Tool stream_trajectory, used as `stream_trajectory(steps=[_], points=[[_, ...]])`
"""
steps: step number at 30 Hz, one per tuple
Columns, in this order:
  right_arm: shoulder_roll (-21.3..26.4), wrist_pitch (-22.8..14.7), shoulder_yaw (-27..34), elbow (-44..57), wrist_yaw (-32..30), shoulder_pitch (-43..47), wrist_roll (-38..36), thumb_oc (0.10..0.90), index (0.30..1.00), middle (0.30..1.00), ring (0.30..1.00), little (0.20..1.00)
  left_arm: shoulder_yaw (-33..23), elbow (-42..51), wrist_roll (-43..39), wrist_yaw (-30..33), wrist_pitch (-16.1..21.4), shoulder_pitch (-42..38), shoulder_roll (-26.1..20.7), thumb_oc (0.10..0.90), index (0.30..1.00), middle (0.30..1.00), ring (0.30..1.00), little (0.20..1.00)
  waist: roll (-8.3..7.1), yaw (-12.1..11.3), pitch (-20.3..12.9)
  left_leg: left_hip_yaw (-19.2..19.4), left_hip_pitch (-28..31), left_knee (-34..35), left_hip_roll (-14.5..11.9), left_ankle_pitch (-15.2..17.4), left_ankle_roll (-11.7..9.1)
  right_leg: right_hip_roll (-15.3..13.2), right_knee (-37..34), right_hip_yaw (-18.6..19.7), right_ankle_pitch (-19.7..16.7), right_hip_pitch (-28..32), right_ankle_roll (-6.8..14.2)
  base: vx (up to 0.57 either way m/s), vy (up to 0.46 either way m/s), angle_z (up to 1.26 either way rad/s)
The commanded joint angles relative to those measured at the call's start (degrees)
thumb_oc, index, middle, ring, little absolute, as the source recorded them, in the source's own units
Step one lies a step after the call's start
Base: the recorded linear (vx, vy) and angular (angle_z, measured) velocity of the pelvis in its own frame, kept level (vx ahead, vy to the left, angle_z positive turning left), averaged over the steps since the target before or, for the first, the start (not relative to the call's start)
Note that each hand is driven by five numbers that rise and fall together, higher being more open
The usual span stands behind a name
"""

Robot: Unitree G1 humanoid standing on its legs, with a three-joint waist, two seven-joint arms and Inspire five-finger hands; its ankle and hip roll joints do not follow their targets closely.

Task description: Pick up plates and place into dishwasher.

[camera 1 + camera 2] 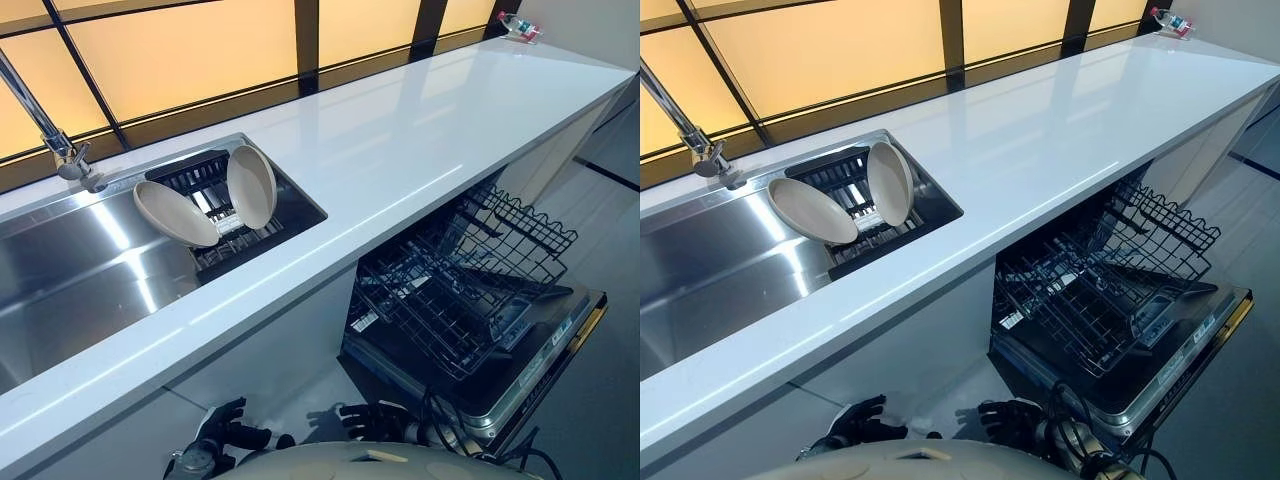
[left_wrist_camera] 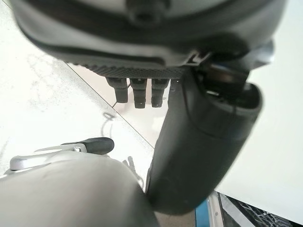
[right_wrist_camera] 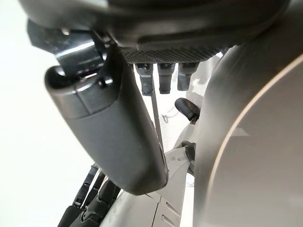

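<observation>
Left hand (image 1: 232, 428) low at the near edge, below the countertop's front, fingers spread and relaxed, holding nothing. Right hand (image 1: 372, 420) just to its right, equally low, fingers (image 3: 164, 78) straight and loose, also empty. Both well apart from the plates.

Above and beyond the hands: long white countertop (image 1: 420, 140) running from near left to far right. Set into its left part, a stainless steel sink (image 1: 70, 280) with a chrome faucet (image 1: 55, 140) at its far left. Inside the sink's right end, a black dish rack (image 1: 215, 195) carrying two beige plates: left plate (image 1: 172, 212) leaning back at a low tilt, right plate (image 1: 252, 185) standing nearly upright on edge, the two touching or almost touching at their lower rims.

Right of the hands, under the countertop: open dishwasher, door (image 1: 530, 360) folded down, black wire lower rack (image 1: 455, 275) pulled out over it, no plates in it.

Far right corner of the countertop: small bottle (image 1: 518, 27) lying on its side.
</observation>
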State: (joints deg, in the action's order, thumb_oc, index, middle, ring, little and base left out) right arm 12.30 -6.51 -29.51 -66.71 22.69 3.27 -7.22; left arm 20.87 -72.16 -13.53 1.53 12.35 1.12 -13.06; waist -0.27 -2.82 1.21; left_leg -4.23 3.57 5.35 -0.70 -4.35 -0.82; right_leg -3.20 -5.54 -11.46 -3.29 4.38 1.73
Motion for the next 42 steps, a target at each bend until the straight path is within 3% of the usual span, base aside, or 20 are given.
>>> stream_trajectory(steps=[1,9,17,20,25,31,35,39,42], points=[[-2.13,-1.16,-1.1,-1.9,1.38,2.71,-0.67,0.8,0.9,0.9,0.9,0.9,3.27,0.3,-0.21,-1.65,1.17,-3.56,3.35,0.8,0.9,0.9,0.9,0.9,-1.64,-0.68,0.55,1.73,1.15,-0.35,6.04,3.98,4.19,1.83,0.54,3.08,-0.21,0.48,0.86,0.0,0.0,0.0],[-2.12,-0.97,-0.58,-2.32,1.85,2.85,-0.76,0.8,0.9,0.9,0.9,0.9,2.76,0.1,-1.77,-1.03,-0.1,-3.72,3.44,0.8,0.9,0.9,0.9,0.9,-1.65,-0.6,0.7,1.82,1.22,-0.35,5.93,3.96,4.15,1.88,0.54,3.21,-0.28,0.47,0.9,0.0,0.0,0.0],[-2.25,-0.7,-0.64,-2.79,2.23,2.92,-0.72,0.8,0.9,0.9,0.9,0.9,4.32,0.35,4.55,-1.03,3.09,-4.26,3.27,0.8,0.9,0.9,0.9,0.9,-1.39,-0.22,0.6,2.23,1.22,-0.35,5.73,3.91,4.05,1.99,0.54,3.5,-0.36,0.38,0.78,0.0,0.0,0.0],[-1.68,-0.51,-0.97,-2.62,2.57,3.03,-0.36,0.8,0.9,0.9,0.9,0.9,5.01,1.34,2.73,-1.68,3.12,-4.96,2.68,0.8,0.9,0.9,0.9,0.9,-1.03,0.12,0.64,2.4,1.31,-0.35,5.67,3.93,4.0,2.05,0.54,3.79,-0.3,0.37,0.79,0.0,0.0,0.0],[0.05,0.96,-1.0,-1.56,3.49,3.18,-0.31,0.8,0.9,0.9,0.9,0.9,6.47,5.83,0.4,-5.44,5.06,-6.57,0.74,0.8,0.9,0.9,0.9,0.9,-0.14,0.68,0.61,2.7,1.61,-0.35,5.52,3.87,3.81,2.06,0.54,4.0,-0.16,0.59,0.79,0.0,0.0,0.0],[1.02,1.71,-0.53,-1.02,4.12,3.02,1.35,0.8,0.9,0.9,0.9,0.9,7.9,11.97,-1.86,-12.2,4.56,-7.1,-0.77,0.8,0.9,0.9,0.9,0.9,0.83,1.07,0.3,2.84,1.79,-0.35,5.47,3.78,3.67,1.99,0.54,4.19,-0.16,0.69,0.81,0.0,0.0,0.0],[1.94,2.88,-0.77,0.65,4.31,2.54,1.53,0.8,0.9,0.9,0.9,0.9,10.41,21.07,-2.53,-16.89,2.6,-6.61,-2.55,0.8,0.9,0.9,0.9,0.9,1.29,1.34,0.33,2.91,1.79,-0.35,5.44,3.78,3.56,1.98,0.54,4.43,-0.05,0.67,0.88,0.01,0.019,-0.08],[3.5,5.71,-0.92,4.64,4.3,1.76,1.51,0.8,0.9,0.9,0.9,0.9,13.49,39.1,-0.31,-18.94,-2.7,-6.92,-8.39,0.8,0.9,0.9,0.9,0.9,1.82,1.31,0.78,2.77,1.58,-0.35,5.46,3.76,3.63,1.89,0.54,4.45,-0.03,0.4,0.98,-0.01,0.004,0.0],[4.7,6.98,-1.0,7.02,4.02,1.14,1.06,0.8,0.9,0.9,0.9,0.9,13.11,54.96,-0.78,-20.94,-9.19,-9.21,-14.05,0.8,0.9,0.9,0.9,0.9,2.13,1.08,1.25,2.49,1.46,-0.35,5.58,3.64,3.82,1.74,0.54,4.24,-0.09,0.36,1.18,-0.01,0.005,0.0]])
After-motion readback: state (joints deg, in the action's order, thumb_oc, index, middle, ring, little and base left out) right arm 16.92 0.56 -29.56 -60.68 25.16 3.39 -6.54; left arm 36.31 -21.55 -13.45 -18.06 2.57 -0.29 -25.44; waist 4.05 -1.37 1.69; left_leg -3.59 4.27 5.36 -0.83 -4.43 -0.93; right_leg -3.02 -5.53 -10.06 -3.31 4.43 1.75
